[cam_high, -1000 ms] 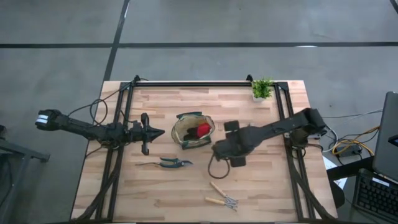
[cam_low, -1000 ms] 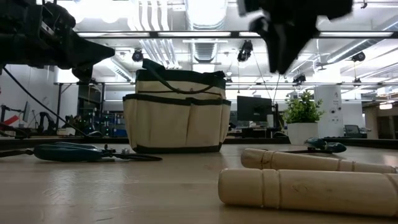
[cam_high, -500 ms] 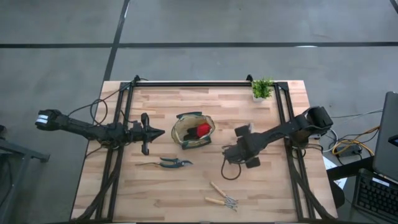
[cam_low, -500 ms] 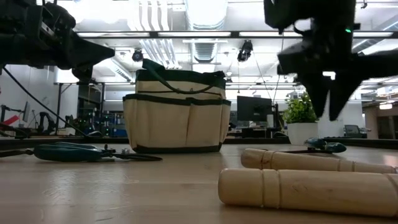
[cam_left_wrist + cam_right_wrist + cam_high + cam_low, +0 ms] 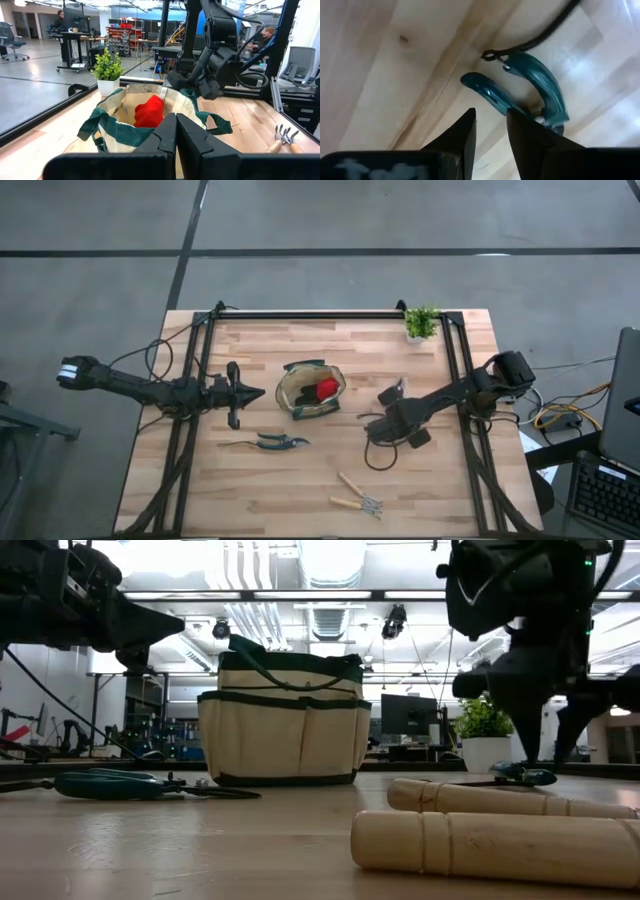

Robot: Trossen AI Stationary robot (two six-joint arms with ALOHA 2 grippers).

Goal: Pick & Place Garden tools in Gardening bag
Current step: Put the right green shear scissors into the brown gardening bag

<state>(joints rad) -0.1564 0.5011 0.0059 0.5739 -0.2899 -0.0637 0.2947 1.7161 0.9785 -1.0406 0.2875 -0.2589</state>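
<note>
Canvas first: the gardening bag sits upright near the middle of the pale wooden table, tan with dark green trim, and the red-and-black glove is already down inside its open mouth, the red showing clearly in the left wrist view too. Toward the front edge from the bag, on its left-arm side, one pair of pruning shears lies flat on the boards, untouched. Farther front from the bag, the two wooden-handled rake pieces lie side by side, tines together. On the right-arm side of the bag, the right gripper hangs low over the second pair of shears, whose teal handles and black loop lie flat on the wood just beyond the fingertips; the jaws stand at a narrow gap with nothing between them, so no grip on the tool. On the opposite side of the bag, the left gripper hovers above the table, pointed at the bag, fingers pressed fully together and empty. Behind the bag, at the back corner on the right arm's side, stands a small potted plant. Beyond the table lies a grey floor crossed by dark lines; the low view looks into a bright workshop with ceiling strip lights, ducting and a monitor behind the bag.
</note>
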